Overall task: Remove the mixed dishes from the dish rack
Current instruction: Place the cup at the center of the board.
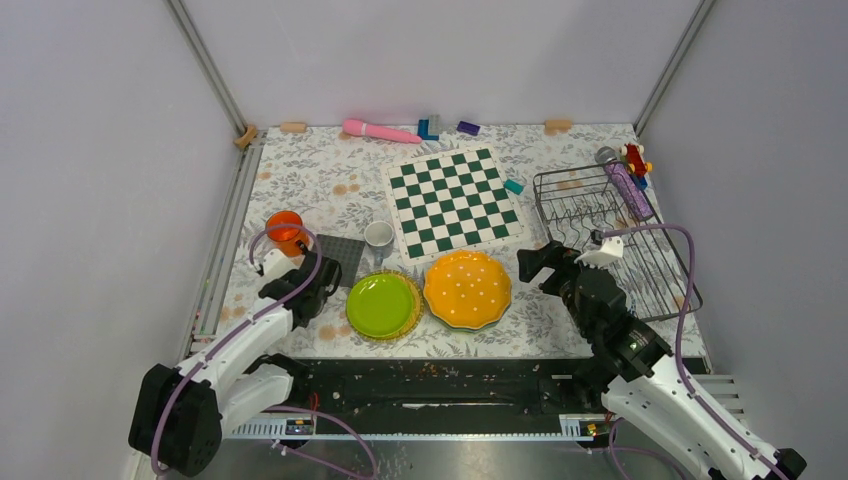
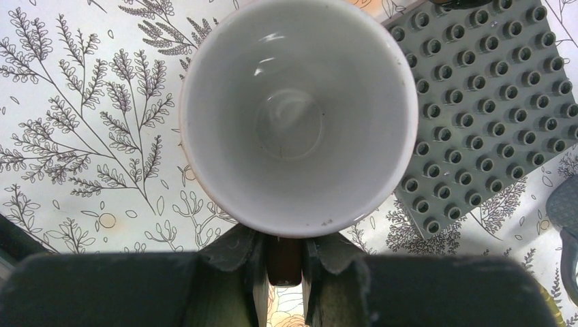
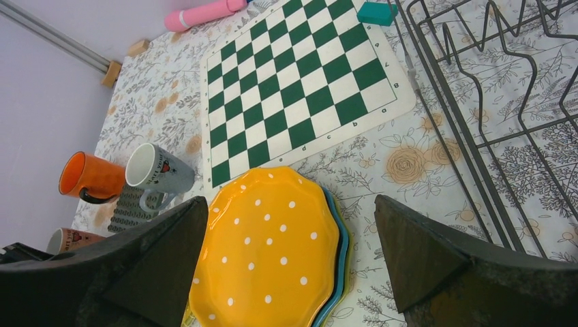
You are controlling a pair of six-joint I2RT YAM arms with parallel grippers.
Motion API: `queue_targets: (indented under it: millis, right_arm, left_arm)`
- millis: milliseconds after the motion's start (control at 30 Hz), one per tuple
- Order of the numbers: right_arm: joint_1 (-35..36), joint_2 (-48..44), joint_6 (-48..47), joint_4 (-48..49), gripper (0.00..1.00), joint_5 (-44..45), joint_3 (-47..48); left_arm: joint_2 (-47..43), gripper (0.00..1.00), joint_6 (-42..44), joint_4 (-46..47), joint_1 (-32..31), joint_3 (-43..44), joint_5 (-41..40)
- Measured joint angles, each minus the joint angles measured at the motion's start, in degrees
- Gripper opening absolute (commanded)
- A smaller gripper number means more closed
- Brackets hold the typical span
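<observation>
Landmark: the chessboard; every place below is given from it.
Dish rack: just right of the chessboard. No dish shows among its prongs. A purple tube rests along its far right side.
Left gripper: near-left of the chessboard, jaws clamped on the handle of a pink cup. The cup is mouth-up just beside the grey studded baseplate. I cannot tell whether its base touches the table.
Right gripper: off the chessboard's near-right corner, between the plates and the rack, with its jaws spread wide and empty.
Dishes already out: the orange dotted plate sits on a teal plate, with the lime-green plate just beside it, all on the chessboard's near side. The orange cup and a pale cup are to its left.
Stage: probably the last piece being set down.
Risk, cup: it is held only by its handle, so it may swing. If released with its base overlapping the baseplate edge, it could land tilted and topple.
Risk, plates: the open right fingers hang over the plate stack's edge, so a low sweep could shove it.
</observation>
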Motion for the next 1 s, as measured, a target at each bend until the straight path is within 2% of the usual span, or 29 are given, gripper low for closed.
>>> queue_targets:
  millis: [233,367,467,533,1000]
  right_arm:
    - [0.0,-0.4,0.0,0.0,0.99,0.3,0.0]
    - [0.0,-0.4,0.0,-0.1,1.0,0.4,0.0]
    - [0.0,-0.4,0.0,-0.1,1.0,0.5,0.0]
    - [0.0,-0.4,0.0,-0.1,1.0,0.5,0.0]
    - [0.0,0.0,-1.0,-4.1,1.0,4.2,1.8]
  left_arm:
    - [0.0,0.5,-0.2,0.0,0.0,0.0,0.9]
    - [-2.7,0.63,-0.3,0.0,0.0,-0.6,1.2]
    - [-5.9,0.88,-0.4,-0.5,0.0,-1.8,1.6]
    - [-8.1,0.98,-0.3,-1.5,0.0,-2.1,1.9]
    - [-25.6,0.99,2.6,-8.2,0.0,1.1,3.7]
